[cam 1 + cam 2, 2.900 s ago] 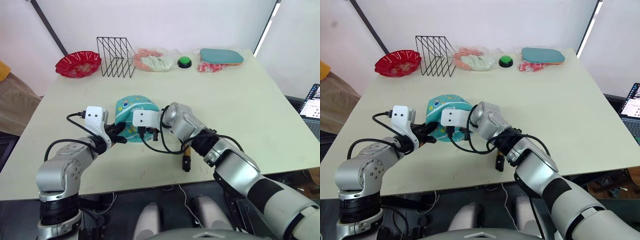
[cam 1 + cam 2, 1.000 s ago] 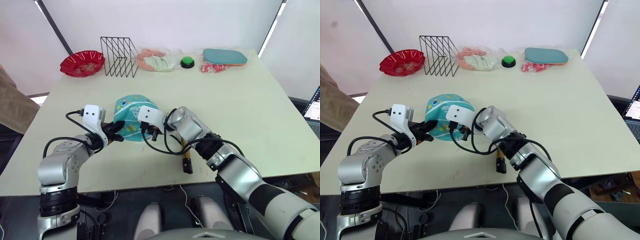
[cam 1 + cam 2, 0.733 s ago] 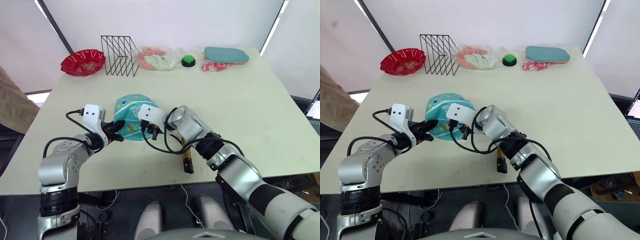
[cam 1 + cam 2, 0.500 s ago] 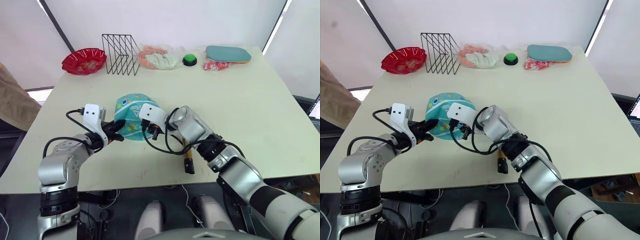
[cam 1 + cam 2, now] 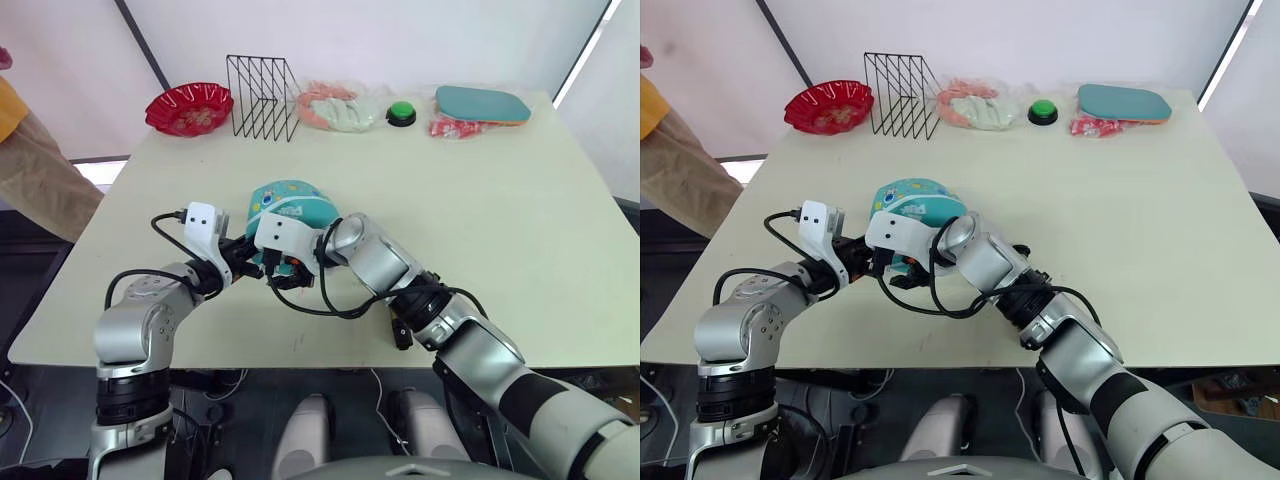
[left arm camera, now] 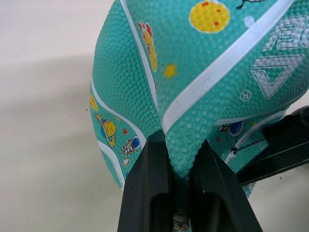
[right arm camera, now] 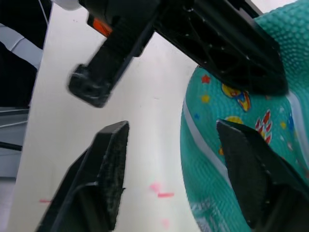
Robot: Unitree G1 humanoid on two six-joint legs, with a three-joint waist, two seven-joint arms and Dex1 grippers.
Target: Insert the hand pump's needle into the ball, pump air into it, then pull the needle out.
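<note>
Ball (image 5: pixel 292 207) sits limp mid-counter (image 5: pixel 520 200). Left end effector (image 6: pixel 179 164) clamped on a fold of its skin. Right end effector (image 7: pixel 178 169) spread apart beside it, holding nothing. Needle not yet inserted, by my judgement; pumping and withdrawal remain.

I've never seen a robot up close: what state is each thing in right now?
ball: dented, sagging, one fold pinched.
left gripper: shut on the ball's fold.
right gripper: open, beside the ball.
hand pump: lying on the table, partly hidden.
wire rack: upright, empty.
red bowl: upright.
</note>
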